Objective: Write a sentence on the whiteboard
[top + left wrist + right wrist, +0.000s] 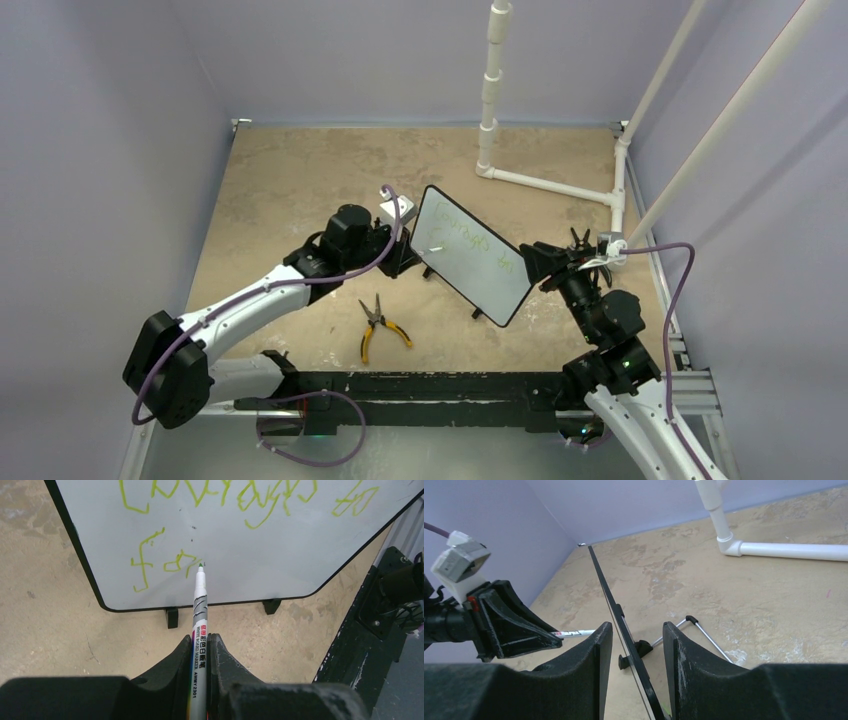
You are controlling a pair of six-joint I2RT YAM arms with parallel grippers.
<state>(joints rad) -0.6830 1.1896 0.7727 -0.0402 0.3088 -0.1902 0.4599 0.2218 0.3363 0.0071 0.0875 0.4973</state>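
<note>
left gripper (201, 641) pinches a marker (200, 592), tip by the green sentence (172, 562) on the whiteboard (250, 550). right gripper (636, 626), at the board's 3 o'clock, sits around its edge; can't tell if it squeezes.

Tbl (270, 180), tan mottled top, is carrying three items: the whiteboard (470, 255) is standing centre-right on its two black feet (172, 617), both touching the surface, w/ the board running diagonally. Pliers (378, 325) w/ yellow handles are lying flat near-centre, just in front of the board and apart from it. White PVC pipe frame (545, 183) is sitting at far right, well apart from the pliers, and a thin bent metal rod (711, 640) w/ black tip behind the board is part of its stand.
</note>
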